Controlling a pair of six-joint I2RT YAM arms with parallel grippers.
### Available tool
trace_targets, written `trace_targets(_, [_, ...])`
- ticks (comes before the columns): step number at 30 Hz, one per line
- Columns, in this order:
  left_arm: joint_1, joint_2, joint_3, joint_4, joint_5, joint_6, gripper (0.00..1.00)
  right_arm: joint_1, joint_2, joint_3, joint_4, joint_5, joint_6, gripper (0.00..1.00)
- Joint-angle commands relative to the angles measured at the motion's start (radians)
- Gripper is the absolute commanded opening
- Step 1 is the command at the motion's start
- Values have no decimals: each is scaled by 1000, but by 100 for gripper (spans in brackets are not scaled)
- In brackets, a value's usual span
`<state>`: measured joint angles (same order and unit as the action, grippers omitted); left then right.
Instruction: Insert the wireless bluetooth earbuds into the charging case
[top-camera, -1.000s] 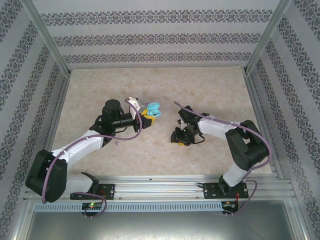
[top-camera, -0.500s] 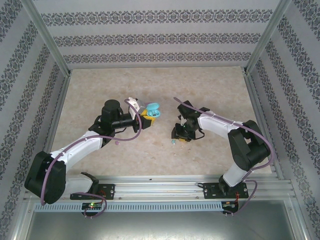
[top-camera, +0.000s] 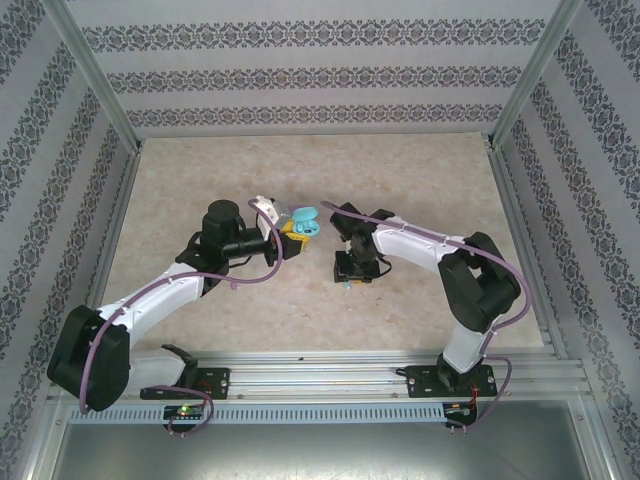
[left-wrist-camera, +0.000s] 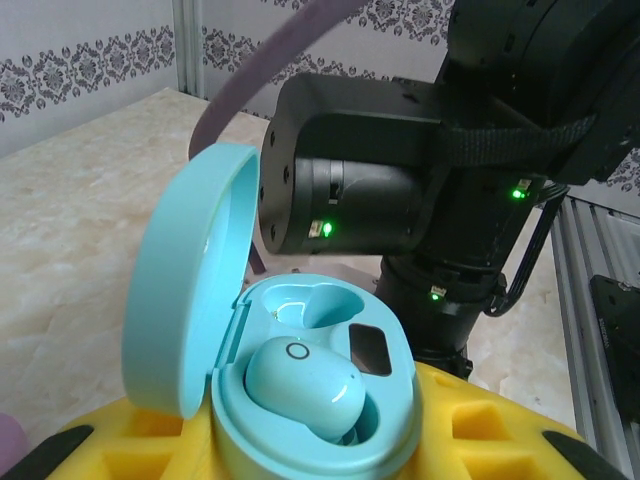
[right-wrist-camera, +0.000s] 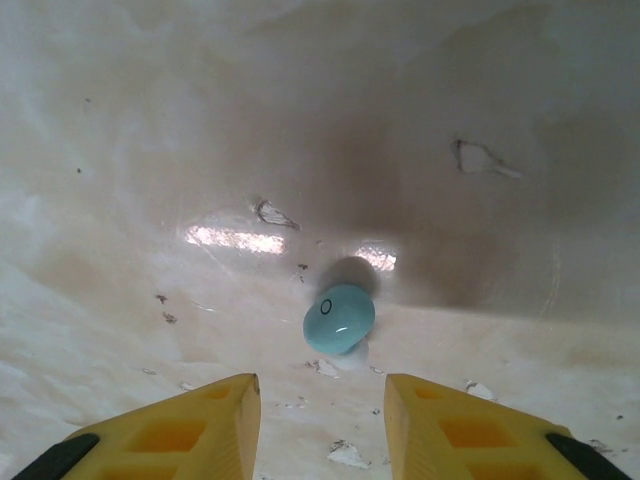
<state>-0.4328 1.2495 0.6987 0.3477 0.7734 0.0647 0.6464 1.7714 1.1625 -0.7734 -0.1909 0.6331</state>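
My left gripper (left-wrist-camera: 300, 455) is shut on the light blue charging case (left-wrist-camera: 400, 420), held up off the table with its lid (left-wrist-camera: 185, 300) open. One light blue earbud (left-wrist-camera: 300, 385) sits in the nearer socket, and the farther socket (left-wrist-camera: 315, 305) is empty. From above, the case (top-camera: 306, 222) shows at the left gripper (top-camera: 293, 232). A second light blue earbud (right-wrist-camera: 339, 318) lies loose on the marbled table. My right gripper (right-wrist-camera: 322, 400) hangs open just above and short of it, with its yellow fingers (right-wrist-camera: 200, 425) not touching it. In the top view the right gripper (top-camera: 348, 272) points down at the table.
The right arm's black wrist (left-wrist-camera: 400, 180) stands close behind the held case. Patterned walls (top-camera: 320, 75) and metal posts (top-camera: 100, 90) enclose the table (top-camera: 320, 165) at the back and sides. A metal rail (top-camera: 320, 375) runs along the near edge. Small chips mark the tabletop (right-wrist-camera: 400, 455).
The right arm has lifted a little and turned, keeping its open gripper over the loose earbud. The left arm and the case have stayed put.
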Motion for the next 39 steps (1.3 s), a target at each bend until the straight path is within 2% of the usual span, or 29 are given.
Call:
trace_targets(1, [-13,-20,-8,-17,6,34,13,13,32,41,-33,44,16,37])
trace_targets(8, [-14,-27,-13,-33,1,46,13,18,84,71,-53,66,2,36])
trace_targets(17, [-13,-26,-15,-36,-2,47,13,17,87,71,-67,95,-10,30])
trace_targets(39, [-12,-24,-12,-46,-2,56,13,19,124,81,-58,69,-13,30])
